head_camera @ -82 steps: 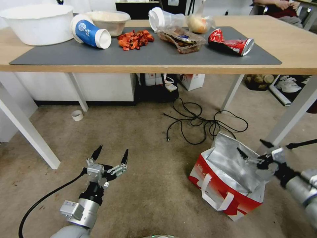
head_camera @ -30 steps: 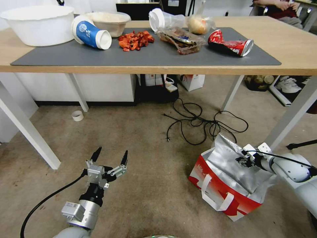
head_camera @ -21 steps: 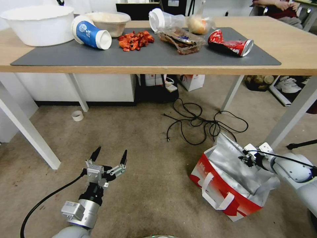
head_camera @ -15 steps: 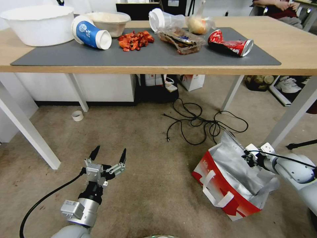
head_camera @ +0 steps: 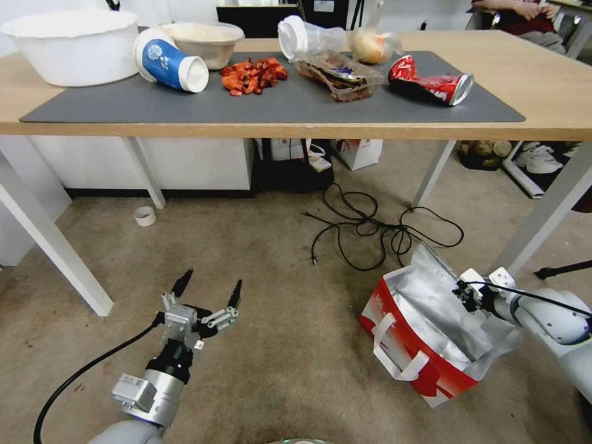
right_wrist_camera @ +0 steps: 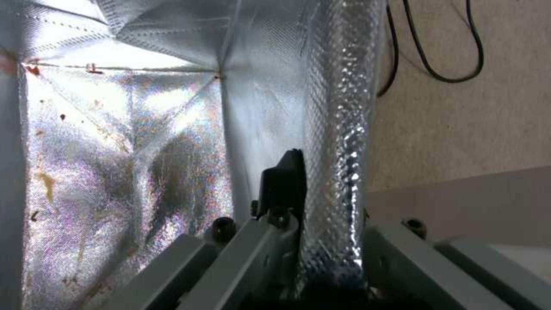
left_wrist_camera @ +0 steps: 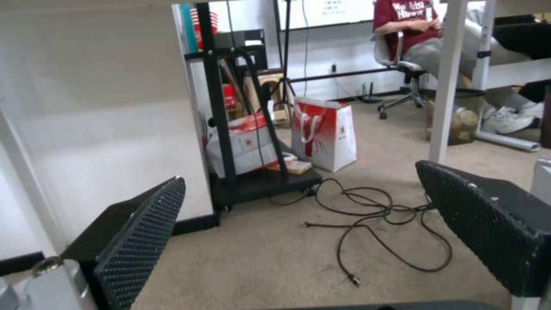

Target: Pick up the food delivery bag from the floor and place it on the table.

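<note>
Down at the lower right of the head view, our right gripper (head_camera: 467,291) was clamped on the foil-lined rear wall of the food delivery bag (head_camera: 425,327), near its top edge. Our right wrist view showed that silver wall pinched between the jaws, one dark fingertip (right_wrist_camera: 286,181) pressed flat against the lining on the inside and the other hidden behind the foil. The bag sat tilted on the floor (head_camera: 277,246), beside a white leg of the table (head_camera: 555,80), its red front and white strap handles facing the lower middle of the frame. At the lower left our left gripper (head_camera: 208,288) hovered above the carpet with its jaws spread wide and nothing between them, well apart from the bag.
</note>
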You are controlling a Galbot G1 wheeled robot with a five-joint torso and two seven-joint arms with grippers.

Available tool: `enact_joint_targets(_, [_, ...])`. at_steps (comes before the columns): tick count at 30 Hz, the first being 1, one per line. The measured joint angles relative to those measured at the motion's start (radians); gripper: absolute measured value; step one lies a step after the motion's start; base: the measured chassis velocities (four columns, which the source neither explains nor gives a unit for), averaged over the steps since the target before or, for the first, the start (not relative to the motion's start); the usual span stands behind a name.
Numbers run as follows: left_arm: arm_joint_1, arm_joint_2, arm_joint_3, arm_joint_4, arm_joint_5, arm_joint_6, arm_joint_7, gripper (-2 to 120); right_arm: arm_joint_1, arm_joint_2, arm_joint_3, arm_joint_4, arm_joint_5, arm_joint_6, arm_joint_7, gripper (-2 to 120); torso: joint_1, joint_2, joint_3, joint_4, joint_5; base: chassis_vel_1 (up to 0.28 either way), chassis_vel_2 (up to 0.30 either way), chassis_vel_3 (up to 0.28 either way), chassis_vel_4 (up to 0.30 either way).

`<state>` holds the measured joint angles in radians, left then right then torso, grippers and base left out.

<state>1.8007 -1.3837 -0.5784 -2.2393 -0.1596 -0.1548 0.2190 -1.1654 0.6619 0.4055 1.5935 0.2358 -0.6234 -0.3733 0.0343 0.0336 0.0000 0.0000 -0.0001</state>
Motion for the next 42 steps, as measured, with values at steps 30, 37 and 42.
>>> enact_joint_targets(30, [0.016, -0.002, 0.004, 0.005, -0.008, -0.081, 0.040, 100, -0.077, -0.008, 0.093, 0.104, 0.009, -0.005, 0.003, 0, 0.000, 0.000, 0.000, 0.0001, 0.0000, 0.000, 0.000, 0.000, 0.000])
enact_joint_targets(37, [0.019, -0.002, 0.005, 0.005, -0.006, -0.087, 0.042, 100, -0.135, -0.025, 0.149, 0.178, 0.113, 0.059, -0.206, 0, 0.000, 0.000, 0.000, 0.0000, 0.0000, 0.000, 0.000, 0.000, 0.000])
enact_joint_targets(42, [0.024, 0.000, 0.004, 0.001, -0.006, -0.087, 0.041, 100, -0.127, -0.044, 0.154, 0.196, 0.129, 0.125, -0.349, 0, 0.000, 0.000, 0.000, -0.0001, 0.0001, 0.000, 0.000, 0.000, 0.000])
